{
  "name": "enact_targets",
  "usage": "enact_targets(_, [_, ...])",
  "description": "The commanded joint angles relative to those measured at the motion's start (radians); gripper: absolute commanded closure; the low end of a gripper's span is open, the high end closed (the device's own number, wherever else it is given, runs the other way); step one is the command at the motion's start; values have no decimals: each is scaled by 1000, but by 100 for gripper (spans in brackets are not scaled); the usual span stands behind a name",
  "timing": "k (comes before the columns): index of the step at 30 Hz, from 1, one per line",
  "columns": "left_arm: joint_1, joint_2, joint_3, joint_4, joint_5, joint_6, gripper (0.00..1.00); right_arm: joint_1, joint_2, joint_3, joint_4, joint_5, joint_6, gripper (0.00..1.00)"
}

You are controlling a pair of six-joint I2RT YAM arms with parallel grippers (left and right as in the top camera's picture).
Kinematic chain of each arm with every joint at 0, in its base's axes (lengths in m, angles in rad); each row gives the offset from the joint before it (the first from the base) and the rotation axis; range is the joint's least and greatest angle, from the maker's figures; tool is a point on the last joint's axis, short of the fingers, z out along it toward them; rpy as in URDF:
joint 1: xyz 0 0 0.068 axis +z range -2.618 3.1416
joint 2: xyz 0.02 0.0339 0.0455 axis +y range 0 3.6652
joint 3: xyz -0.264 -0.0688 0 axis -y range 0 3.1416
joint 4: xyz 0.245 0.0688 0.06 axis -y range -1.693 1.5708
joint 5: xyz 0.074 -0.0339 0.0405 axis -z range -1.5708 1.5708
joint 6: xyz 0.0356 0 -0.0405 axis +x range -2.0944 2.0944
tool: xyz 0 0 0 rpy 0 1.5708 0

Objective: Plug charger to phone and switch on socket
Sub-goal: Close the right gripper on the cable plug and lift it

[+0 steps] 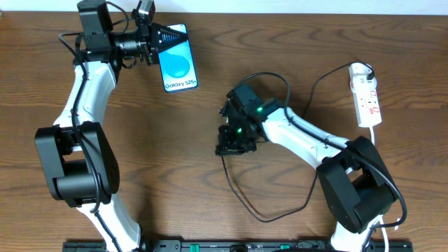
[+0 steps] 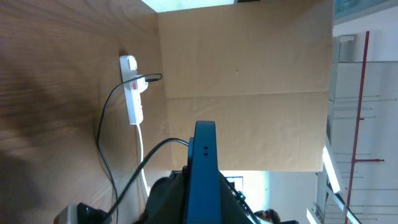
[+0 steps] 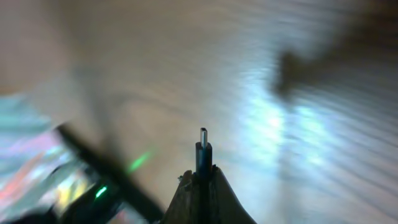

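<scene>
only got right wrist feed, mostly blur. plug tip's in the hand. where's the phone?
Observer: Overhead shows it at the far left of the table. The left hand is shut on the far end of the phone, screen up.
Operator: right hand close to it?
Observer: No. The right hand, shut on the charger, sits mid-table, clearly apart from the phone.
Operator: cable's other end?
Observer: It runs into the far end of the socket, at the table's right side.

One phone [image 1: 178, 66] is counted at eleven o'clock, one socket [image 1: 367, 98] at three o'clock, one charger [image 3: 203, 155] near centre. Two arms are counted, left arm [image 1: 87, 91] and right arm [image 1: 301, 136], on one counter [image 1: 175, 175].
</scene>
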Motion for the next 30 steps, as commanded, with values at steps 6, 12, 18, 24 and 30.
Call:
enact_targets(6, [4,-32,-2,5,16,17,93,-25,4,17,89,-249,-127,99])
enact_targets(12, [5,-32,-2,6,-47,16,93,-28,4,17,266,-445,-126,99])
enact_targets(18, [7,-32,-2,6,-93,13,93,-28,4,17,429,-529,-121,99])
enact_targets(24, [55,-32,-2,42,-93,-35,93,-28,4,17,478,-533,-119,99])
enact_targets(30, [111,-32,-2,63,-81,-85,93,-29,4,17,549,-533,-72,99])
